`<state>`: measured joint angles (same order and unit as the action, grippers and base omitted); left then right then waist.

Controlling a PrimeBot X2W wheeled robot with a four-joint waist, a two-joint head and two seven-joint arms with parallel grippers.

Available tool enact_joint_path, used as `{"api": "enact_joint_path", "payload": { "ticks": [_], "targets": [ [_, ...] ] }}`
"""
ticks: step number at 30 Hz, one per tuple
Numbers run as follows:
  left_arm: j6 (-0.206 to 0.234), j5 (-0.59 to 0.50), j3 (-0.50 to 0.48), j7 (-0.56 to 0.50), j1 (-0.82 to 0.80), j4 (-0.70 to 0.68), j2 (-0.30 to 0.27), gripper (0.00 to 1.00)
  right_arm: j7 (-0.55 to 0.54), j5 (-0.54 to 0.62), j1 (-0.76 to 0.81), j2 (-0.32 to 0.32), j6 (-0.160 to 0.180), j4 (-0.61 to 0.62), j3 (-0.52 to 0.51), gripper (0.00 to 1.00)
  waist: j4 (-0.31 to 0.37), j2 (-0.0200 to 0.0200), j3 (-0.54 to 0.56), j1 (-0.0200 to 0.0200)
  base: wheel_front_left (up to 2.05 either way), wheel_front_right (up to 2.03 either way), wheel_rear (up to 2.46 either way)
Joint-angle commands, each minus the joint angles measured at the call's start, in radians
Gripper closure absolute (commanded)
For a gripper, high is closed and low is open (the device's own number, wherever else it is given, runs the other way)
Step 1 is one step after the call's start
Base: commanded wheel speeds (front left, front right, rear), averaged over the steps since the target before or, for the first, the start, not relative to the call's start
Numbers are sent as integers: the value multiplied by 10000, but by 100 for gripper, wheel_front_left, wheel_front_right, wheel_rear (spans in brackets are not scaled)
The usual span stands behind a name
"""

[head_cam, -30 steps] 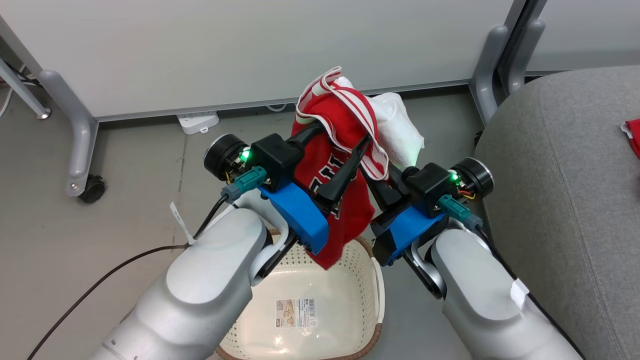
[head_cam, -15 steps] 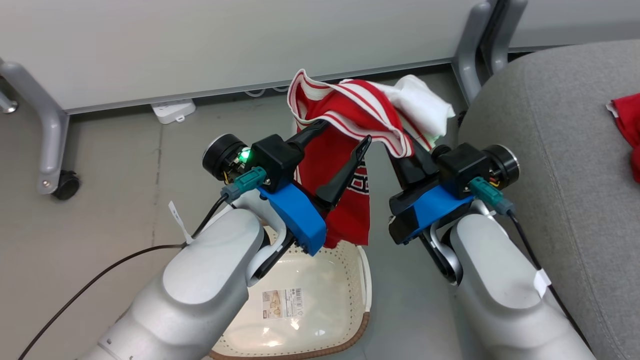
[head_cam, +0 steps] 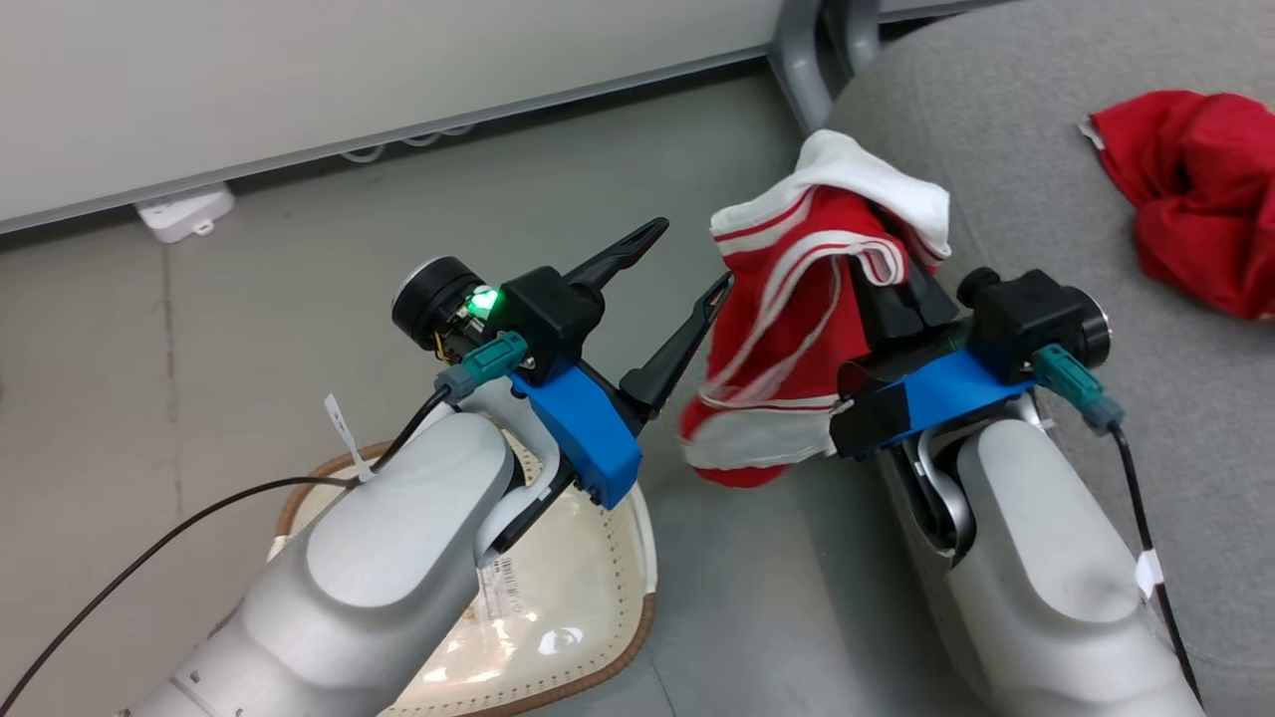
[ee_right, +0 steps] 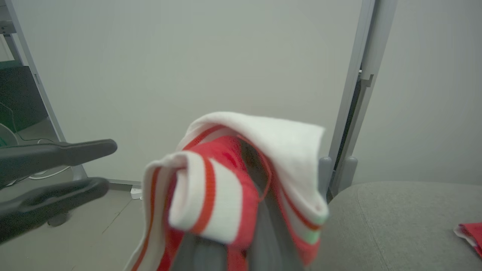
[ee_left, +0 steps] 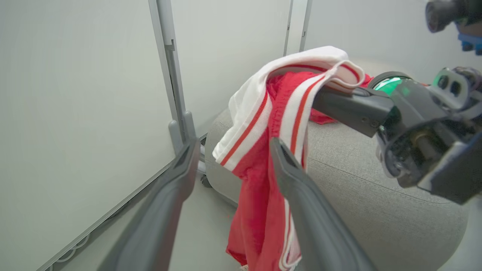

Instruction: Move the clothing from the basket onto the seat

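Note:
My right gripper (head_cam: 890,267) is shut on the clothing, a red garment with white stripe trim (head_cam: 787,339). The garment drapes over the right fingertips and hangs above the floor, beside the left edge of the grey seat (head_cam: 1006,129). A second, plainer red garment (head_cam: 1195,189) lies crumpled on the seat. My left gripper (head_cam: 692,256) stands open and bare just left of the hanging cloth. The cream basket (head_cam: 637,612) sits on the floor under my left forearm. In the left wrist view the garment (ee_left: 260,124) hangs off the right gripper's finger (ee_left: 350,107). In the right wrist view the cloth (ee_right: 226,180) covers my fingers.
A white partition wall runs along the back, with a grey leg (head_cam: 802,45) close to the seat's corner. On the floor by the wall lies a white power strip (head_cam: 184,211). A dark cable (head_cam: 149,548) trails from my left arm.
The head view has swung right, bringing more of the seat into view. My right gripper has carried the striped garment right, off the left fingers, which now stand free of cloth.

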<state>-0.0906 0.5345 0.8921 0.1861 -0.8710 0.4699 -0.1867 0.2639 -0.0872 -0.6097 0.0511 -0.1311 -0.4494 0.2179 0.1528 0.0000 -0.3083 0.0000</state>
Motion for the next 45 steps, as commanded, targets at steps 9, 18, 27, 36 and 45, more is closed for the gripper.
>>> {"api": "enact_joint_path", "payload": {
  "ticks": [9, 18, 27, 36, 45],
  "targets": [
    [50, -133, 252, -260, -113, -354, -247, 0, 7, -106, 604, -15, 9, 748, -901, 100, 1257, 0, -413, 0, 0, 0, 0],
    [74, -215, 528, -518, -114, -646, -386, 0, 7, -305, 998, -14, 7, 1287, -1612, 100, 2287, 0, -753, 0, 0, 0, 0],
    [74, -247, 780, -689, -63, -813, -453, 0, 7, -448, 1406, -15, 7, 1505, -2012, 100, 3026, 0, -905, 0, 0, 0, 0],
    [96, -199, 860, -693, -126, -919, -525, 0, 7, -507, 1402, -15, 7, 1589, -2073, 100, 3183, 0, -1031, 0, 0, 0, 0],
    [194, -196, 833, -686, -243, -1076, -715, 0, 8, -26, 424, -12, 7, 2134, -2418, 100, 3024, 0, -1254, 0, 0, 0, 0]
  ]
}}
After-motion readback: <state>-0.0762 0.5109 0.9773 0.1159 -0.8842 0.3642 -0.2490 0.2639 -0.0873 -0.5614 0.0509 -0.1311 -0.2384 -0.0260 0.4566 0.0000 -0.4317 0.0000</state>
